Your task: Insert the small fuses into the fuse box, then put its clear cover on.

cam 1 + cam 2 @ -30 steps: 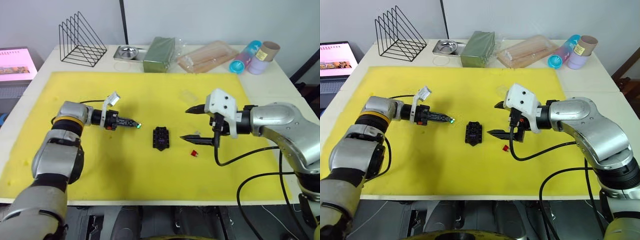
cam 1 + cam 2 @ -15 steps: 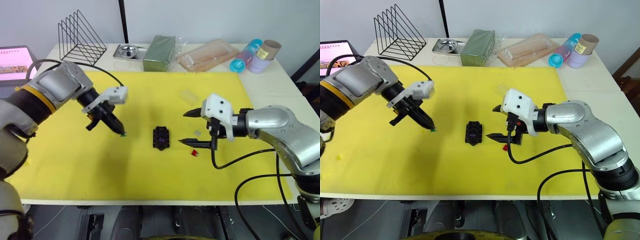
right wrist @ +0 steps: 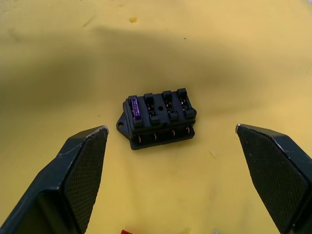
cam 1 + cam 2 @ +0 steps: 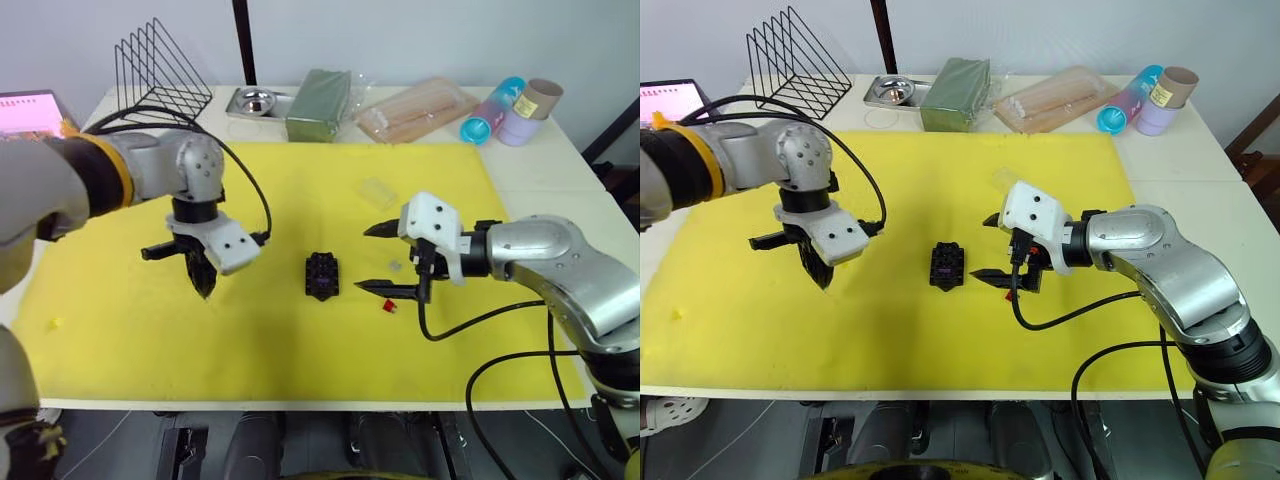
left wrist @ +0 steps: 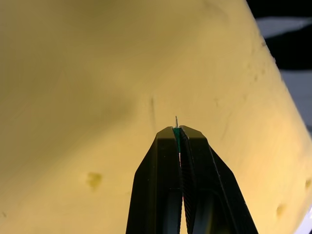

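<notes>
Black fuse box (image 3: 157, 118) lies flat, purple fuse (image 3: 136, 108) seated.

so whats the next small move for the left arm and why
Probably lower the left gripper to the mat where it is and open it to set the green fuse down. Its fingers are shut on the green fuse, pointing down at the yellow mat away from the box, where just the purple fuse is seated.
</notes>
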Tool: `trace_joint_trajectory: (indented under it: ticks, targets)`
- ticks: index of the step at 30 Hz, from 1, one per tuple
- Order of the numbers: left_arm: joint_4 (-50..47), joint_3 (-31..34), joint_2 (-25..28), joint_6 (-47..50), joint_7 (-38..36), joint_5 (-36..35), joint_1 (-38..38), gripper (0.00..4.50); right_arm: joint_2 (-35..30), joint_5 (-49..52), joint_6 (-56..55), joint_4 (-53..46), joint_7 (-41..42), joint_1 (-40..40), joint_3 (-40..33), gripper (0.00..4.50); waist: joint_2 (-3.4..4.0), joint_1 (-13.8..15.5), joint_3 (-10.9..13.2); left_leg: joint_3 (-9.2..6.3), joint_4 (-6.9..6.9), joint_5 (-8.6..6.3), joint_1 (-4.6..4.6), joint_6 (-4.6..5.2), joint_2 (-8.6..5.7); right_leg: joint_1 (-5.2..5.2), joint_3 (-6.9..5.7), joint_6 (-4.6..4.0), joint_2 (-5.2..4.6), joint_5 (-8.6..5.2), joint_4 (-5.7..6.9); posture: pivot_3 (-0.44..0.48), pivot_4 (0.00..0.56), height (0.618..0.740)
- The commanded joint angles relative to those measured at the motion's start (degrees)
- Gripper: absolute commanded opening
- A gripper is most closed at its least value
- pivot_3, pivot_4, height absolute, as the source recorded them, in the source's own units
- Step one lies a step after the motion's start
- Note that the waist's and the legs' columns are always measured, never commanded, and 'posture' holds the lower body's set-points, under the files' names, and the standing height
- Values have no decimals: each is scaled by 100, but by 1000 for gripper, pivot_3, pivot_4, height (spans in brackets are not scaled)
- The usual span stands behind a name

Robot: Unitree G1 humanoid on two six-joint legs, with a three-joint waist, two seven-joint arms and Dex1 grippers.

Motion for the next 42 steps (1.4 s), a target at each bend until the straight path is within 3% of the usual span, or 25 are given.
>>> trace_joint_trajectory:
  ticks: [1, 11, 16, 24, 27, 38, 42]
  targets:
    - [338, 90, -168, -839, -27, 395, 13, 8, 1, 7, -41, -211, -1, -81, -69, 4500, 0, 0, 0, -1, 0, 0, 0, 0, 0, 0, 0, 0, 0, 0, 0, 0, 150, 740]
    - [1220, 1612, -712, -2123, -27, 1797, 1016, 8, 3, 9, 20, -269, -33, -90, -53, 4500, -3, -11, 2, -1, 2, 0, 0, 0, 0, 0, -1, 0, 1, 0, 1, 0, 150, 740]
    - [1465, 2776, -1006, -2674, -27, 2881, 1564, 8, -21, -5, 40, -281, -24, -100, -42, 4500, -3, 14, 1, -1, 5, 0, 0, 0, 0, 2, -2, 0, 0, 1, 1, 0, 150, 740]
    - [1042, 3252, -927, -2665, -27, 3163, 1800, 8, -40, -22, 30, -276, -4, -109, -25, 4500, -2, 26, 1, -3, 9, 0, 1, 1, -1, 8, -2, 1, -2, 1, 4, 0, 150, 740]
    - [836, 3259, -836, -2568, -27, 2994, 1751, 640, -34, -33, 25, -274, -1, -114, -2, 4500, -2, 23, 1, -4, 9, 0, 1, 1, -1, 8, -3, 1, -2, 1, 5, 0, 150, 740]
    - [-108, 3234, -430, -1550, -27, 1870, 1329, 4469, -18, -103, -39, -215, 44, -171, 63, 4500, -2, -5, 1, -4, 9, 0, 2, 1, 1, 7, -3, 1, -1, 1, 6, 0, 150, 740]
    - [-404, 3480, -149, -663, -27, 1096, 1240, 4469, -7, -105, -45, -199, 44, -184, 58, 4500, -2, -15, 1, -4, 9, 0, 2, 1, 2, 7, -3, 1, -1, 1, 8, 0, 150, 740]
